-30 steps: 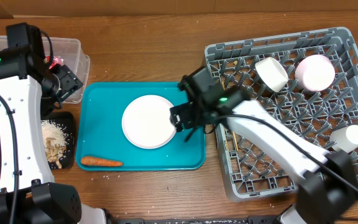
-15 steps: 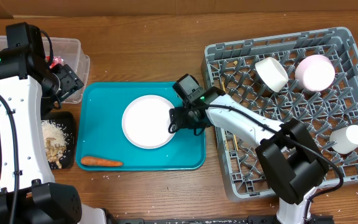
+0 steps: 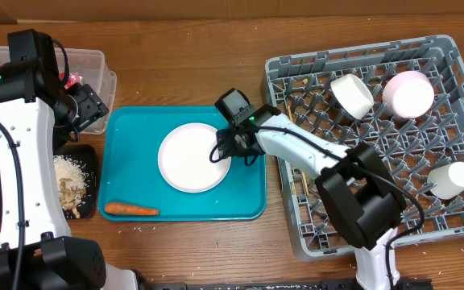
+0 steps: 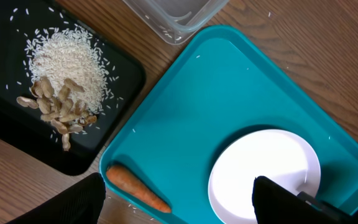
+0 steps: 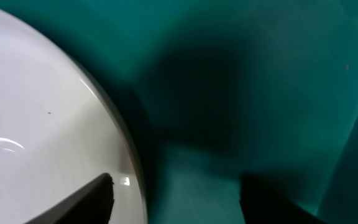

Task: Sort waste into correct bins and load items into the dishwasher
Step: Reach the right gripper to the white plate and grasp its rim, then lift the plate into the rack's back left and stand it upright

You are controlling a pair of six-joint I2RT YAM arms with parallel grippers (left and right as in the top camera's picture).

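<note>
Right wrist: right gripper (image 5: 176,196) jaws apart, straddling the plate (image 5: 36,124) rim, one finger over the white and one on the teal tray (image 5: 247,62). Looks like setup for an edge pinch, not clamped yet. Plate lies flat mid-tray, carrot stick (image 3: 131,210) at the tray's near edge. Left gripper (image 4: 179,202) spread, empty, hovering. Dish rack (image 3: 296,234) holds white bowl (image 3: 352,94), pink bowl (image 3: 408,93) and cup (image 3: 451,177). Black tray (image 4: 120,84) holds rice and nut scraps (image 4: 64,68). Clear tub (image 3: 91,63) holds red wrapper (image 3: 74,79).
</note>
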